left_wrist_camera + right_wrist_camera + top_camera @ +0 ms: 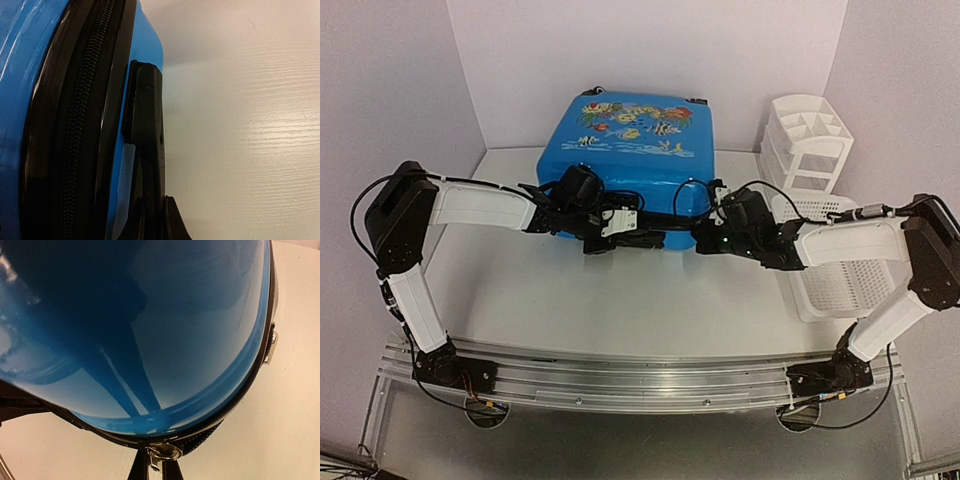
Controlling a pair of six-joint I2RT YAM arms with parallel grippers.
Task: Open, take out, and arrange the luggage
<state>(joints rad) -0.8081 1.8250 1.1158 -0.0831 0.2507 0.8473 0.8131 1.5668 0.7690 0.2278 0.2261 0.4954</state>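
luggage (630,140): glossy bright blue hard shell, rounded
left gripper (144,80): closed on black handle
right gripper (152,464): pinched shut on silver zip pull (162,452)

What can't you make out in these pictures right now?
- Inside of the luggage: every view, its closed shell hides it.
- Whether the right claw pinches the zip pull: right wrist view, the bottom edge cuts the fingers off.
- Part of the white basket: top view, the right arm covers it.

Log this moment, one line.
bright blue hard-shell suitcase: closed | left gripper: shut on black handle | right gripper: shut on metal zip pull
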